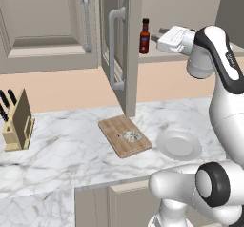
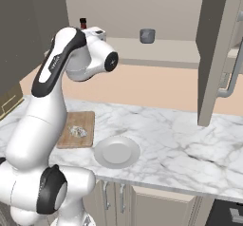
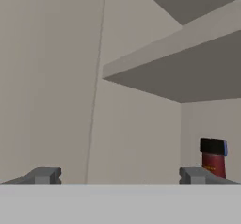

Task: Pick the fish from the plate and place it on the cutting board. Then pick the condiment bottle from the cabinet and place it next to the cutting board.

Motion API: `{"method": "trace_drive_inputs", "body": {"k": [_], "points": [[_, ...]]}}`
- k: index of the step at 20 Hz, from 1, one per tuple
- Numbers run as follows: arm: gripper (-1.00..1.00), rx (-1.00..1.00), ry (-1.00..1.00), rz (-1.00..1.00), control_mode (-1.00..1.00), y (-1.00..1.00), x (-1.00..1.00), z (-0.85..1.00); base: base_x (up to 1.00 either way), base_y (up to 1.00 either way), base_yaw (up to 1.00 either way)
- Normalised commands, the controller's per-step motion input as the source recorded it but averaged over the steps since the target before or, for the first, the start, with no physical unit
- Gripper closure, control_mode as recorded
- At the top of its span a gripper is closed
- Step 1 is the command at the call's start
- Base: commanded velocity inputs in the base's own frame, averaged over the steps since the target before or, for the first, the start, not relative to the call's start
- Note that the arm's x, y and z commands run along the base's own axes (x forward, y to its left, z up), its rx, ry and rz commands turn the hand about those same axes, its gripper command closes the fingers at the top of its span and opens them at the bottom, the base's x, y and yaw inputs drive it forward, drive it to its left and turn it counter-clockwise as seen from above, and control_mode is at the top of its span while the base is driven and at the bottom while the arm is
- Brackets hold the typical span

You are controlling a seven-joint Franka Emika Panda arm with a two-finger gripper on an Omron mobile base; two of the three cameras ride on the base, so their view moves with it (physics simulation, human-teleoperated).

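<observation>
The small silvery fish (image 1: 129,136) (image 2: 78,131) lies on the wooden cutting board (image 1: 114,128) (image 2: 84,118). To the board's right stands the white plate (image 1: 179,144) (image 2: 116,152), with nothing on it. The dark-red condiment bottle (image 1: 144,36) (image 2: 83,23) (image 3: 213,158) stands upright on the shelf of the open cabinet (image 1: 157,54). My gripper (image 1: 156,38) (image 3: 117,176) is raised to shelf height just right of the bottle, open and holding nothing. In the hand view the bottle sits beyond the right fingertip (image 3: 193,175), outside the gap.
The open cabinet door (image 1: 119,45) hangs out over the counter beside the board. Another open door (image 2: 216,54) stands at the right. A small grey pot (image 2: 147,35) sits further along the shelf. A knife block (image 1: 18,121) stands at the counter's left.
</observation>
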Motion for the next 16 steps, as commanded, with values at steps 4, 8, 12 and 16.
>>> {"method": "trace_drive_inputs", "body": {"k": [4,8,12,16], "points": [[-1.00,0.05,0.07,-0.02,-1.00,-0.02,0.27,0.01,0.00,0.00,0.00],[-1.00,0.02,0.03,0.00,-1.00,0.00,0.15,0.07,0.00,0.00,0.00],[-1.00,0.00,0.00,0.00,-1.00,0.00,0.06,0.01,0.00,0.00,0.00],[-1.00,0.00,0.00,0.00,-1.00,0.00,0.08,0.00,0.00,0.00,0.00]]}}
